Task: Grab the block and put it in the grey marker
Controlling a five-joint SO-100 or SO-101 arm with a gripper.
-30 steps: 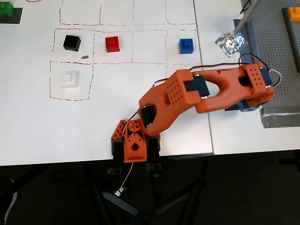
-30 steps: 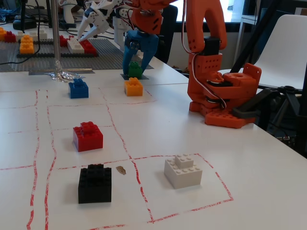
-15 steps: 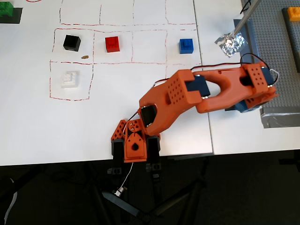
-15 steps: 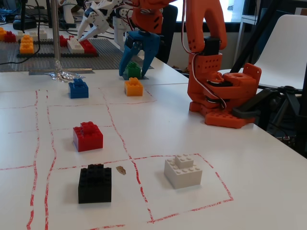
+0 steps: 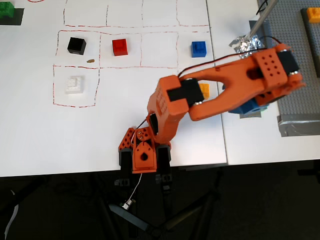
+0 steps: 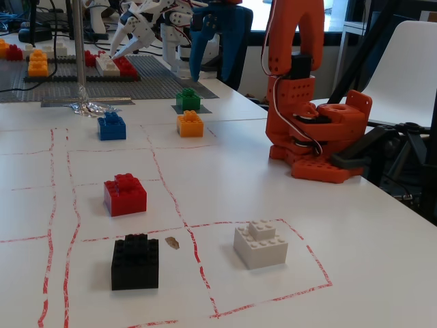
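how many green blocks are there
2. One green block sits on the grey patch behind the orange block in the fixed view; the arm hides it overhead. Another green block lies at the overhead view's top-left corner. The far baseplate may hide more.

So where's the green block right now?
In the fixed view the green block sits on a grey patch just behind the orange block, under the blue gripper.

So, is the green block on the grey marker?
On it: in the fixed view the block stands upright on the grey marker.
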